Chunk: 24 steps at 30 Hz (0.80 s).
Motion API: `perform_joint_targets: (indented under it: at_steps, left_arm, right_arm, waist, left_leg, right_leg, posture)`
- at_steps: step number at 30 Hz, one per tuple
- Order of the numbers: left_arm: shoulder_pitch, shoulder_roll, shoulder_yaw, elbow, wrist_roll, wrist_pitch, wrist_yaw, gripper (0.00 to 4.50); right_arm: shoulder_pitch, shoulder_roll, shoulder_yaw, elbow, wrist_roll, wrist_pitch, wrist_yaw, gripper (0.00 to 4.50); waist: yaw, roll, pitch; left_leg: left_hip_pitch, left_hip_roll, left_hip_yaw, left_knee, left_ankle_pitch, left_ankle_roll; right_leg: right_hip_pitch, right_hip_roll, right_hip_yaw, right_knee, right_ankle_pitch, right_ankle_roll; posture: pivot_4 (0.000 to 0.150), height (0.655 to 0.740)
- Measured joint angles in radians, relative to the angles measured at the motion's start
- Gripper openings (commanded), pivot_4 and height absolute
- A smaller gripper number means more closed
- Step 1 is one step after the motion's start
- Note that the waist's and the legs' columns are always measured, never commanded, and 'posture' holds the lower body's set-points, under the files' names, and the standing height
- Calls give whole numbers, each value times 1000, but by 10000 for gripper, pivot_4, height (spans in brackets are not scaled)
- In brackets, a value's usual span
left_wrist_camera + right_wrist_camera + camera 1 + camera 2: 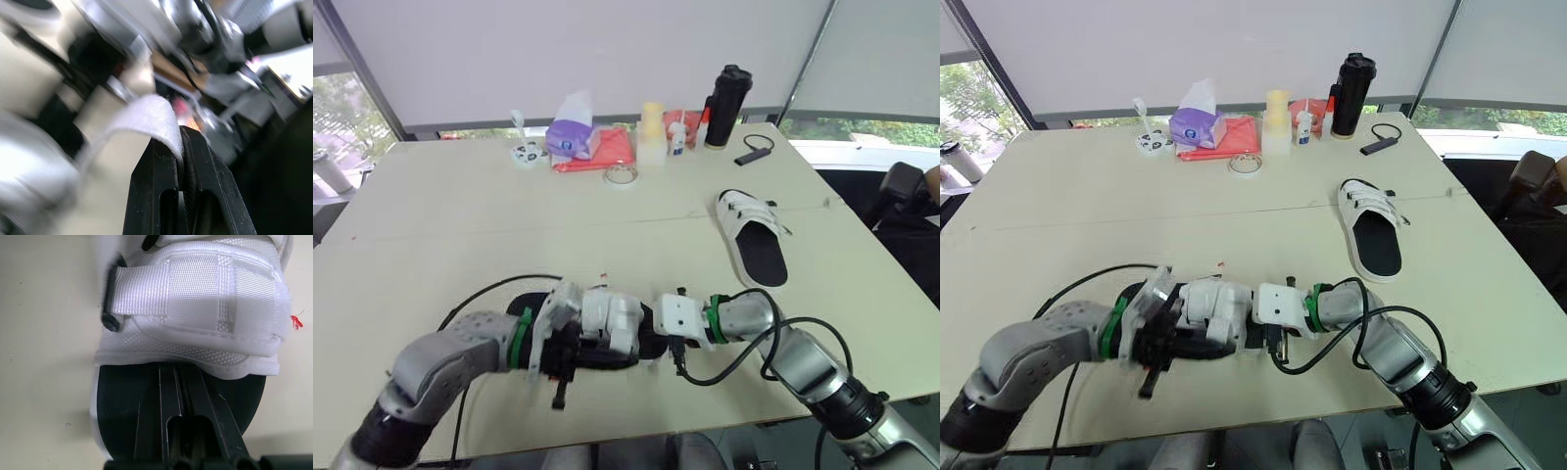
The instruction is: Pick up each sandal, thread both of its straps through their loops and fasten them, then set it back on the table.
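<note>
A white sandal (612, 328) with a black footbed lies near the table's front edge, between my two grippers. My left gripper (180, 142) is shut on the free end of one of its white straps (146, 117). My right gripper (181, 377) rests shut on top of the sandal's footbed from the opposite end, just below a fastened strap (195, 301). A second white sandal (752, 235) rests flat on the table (460, 225) farther right, its straps across the top.
At the table's far edge stand a black bottle (724, 106), a purple tissue pack (573, 137) on a red cloth, a yellow cup stack (651, 132), a small glue bottle, a tape roll (621, 175) and a black cable (756, 149).
</note>
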Motion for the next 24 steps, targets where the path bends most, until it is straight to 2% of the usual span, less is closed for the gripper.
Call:
perform_joint_targets:
  at_steps: [7,16,20,24]
  left_arm:
    - [-87,-80,-5,99,10,54,90,175]
    - [-108,-119,-5,159,35,80,155,175]
    - [-112,-145,3,182,49,96,210,14866]
    - [-128,-161,14,184,52,97,242,34957]
  right_arm:
    - [-1,5,0,7,-1,-9,-4,0]
    - [8,5,-5,8,-2,-15,-15,0]
    - [8,5,-5,8,-6,-15,-19,0]
    - [9,5,-5,9,-9,-15,-19,0]
  waist:
    - [-1,-1,1]
    - [0,-1,1]
    - [0,-1,1]
    - [0,-1,1]
  left_leg:
    - [0,0,-2,0,0,0]
    - [0,0,-2,4,0,0]
    - [0,0,-3,6,0,0]
    - [1,0,-3,6,0,0]
  right_leg:
    - [-1,1,0,4,3,6]
    - [1,1,0,4,3,6]
    - [2,1,0,4,3,6]
    - [3,1,0,4,3,6]
  posture:
    - [1500,7296]
    - [1500,7296]
    - [1500,7296]
    - [1500,7296]
